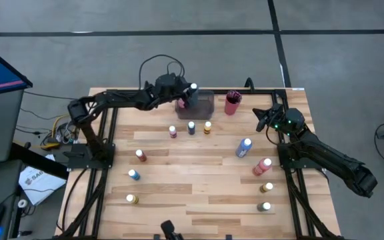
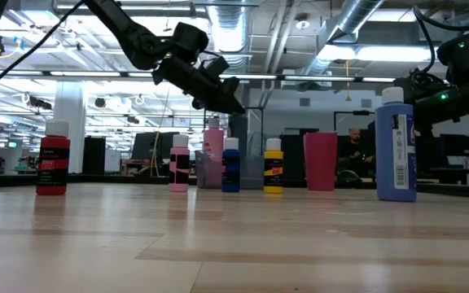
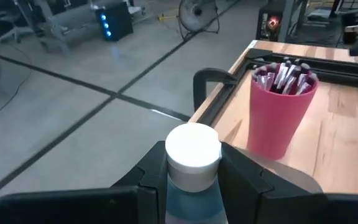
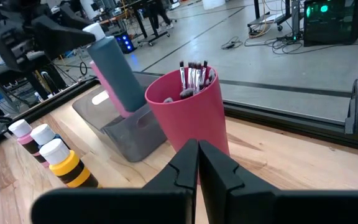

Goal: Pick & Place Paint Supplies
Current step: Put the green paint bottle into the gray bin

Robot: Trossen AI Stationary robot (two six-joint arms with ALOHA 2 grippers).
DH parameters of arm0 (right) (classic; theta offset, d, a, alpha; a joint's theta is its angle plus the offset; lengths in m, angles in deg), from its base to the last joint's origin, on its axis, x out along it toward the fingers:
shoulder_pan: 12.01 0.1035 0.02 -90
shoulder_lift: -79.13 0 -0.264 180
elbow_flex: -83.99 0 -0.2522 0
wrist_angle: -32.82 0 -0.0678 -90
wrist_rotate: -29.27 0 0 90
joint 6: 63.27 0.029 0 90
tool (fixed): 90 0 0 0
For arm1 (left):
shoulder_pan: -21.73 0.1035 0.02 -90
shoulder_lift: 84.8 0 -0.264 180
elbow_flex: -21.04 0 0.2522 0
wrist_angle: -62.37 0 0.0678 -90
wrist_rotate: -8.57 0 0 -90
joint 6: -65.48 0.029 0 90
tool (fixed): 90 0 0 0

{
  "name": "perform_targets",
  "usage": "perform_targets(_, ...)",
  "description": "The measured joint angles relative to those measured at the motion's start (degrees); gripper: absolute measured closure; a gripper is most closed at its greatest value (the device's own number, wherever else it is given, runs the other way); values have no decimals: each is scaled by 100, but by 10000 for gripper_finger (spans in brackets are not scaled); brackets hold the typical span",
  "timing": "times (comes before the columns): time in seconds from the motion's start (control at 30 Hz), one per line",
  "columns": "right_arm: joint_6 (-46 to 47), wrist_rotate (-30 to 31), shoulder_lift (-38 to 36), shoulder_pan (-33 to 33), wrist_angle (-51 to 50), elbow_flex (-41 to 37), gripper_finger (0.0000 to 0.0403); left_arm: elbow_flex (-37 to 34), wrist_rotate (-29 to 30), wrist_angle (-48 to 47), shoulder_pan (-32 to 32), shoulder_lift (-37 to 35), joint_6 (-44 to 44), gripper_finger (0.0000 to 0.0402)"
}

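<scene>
1. Behind the wooden desk (image 1: 199,187) lies a grey concrete floor in the high view; the low view looks into a workshop hall with ceiling ducts.
2. Grey tray (image 1: 204,105) sits at the far edge of the desk, with a pink bottle (image 4: 112,93) already standing inside it.
3. Red cup (image 1: 233,103) stands just beside the tray, packed with dark-handled brushes (image 4: 193,77) standing bristles up.
4. Left tool (image 3: 193,168) is clamped on a blue-grey paint bottle (image 4: 115,71) just below its white cap and holds it over the tray. The bottle's long axis is about upright, cap end up and base pointing down into the tray, close beside the pink bottle.
5. Right tool (image 4: 197,163) waits with fingers together, near the cup at the right side of the desk.
6. Loose bottles (image 1: 191,128) stand scattered over the desk, well apart from one another.
7. Likely risk: released at this height, the bottle may topple, knock over the pink bottle, or catch on the tray wall; lowering it first would reduce this.
</scene>
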Motion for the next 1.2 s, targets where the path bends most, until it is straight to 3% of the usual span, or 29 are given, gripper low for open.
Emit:
perform_targets(0.37, 0, 0, 0, 2, 0, -2, 394, 0, 5, 244, -22, 470, 0, 313)
perform_targets(0.87, 0, 0, 0, 2, 0, -2, 394, 4, 247, 344, 11, 525, 87, 301)
perform_targets(1.2, 0, 0, 0, 0, 0, -1, 394, 4, 403, 355, 11, 525, 109, 218)
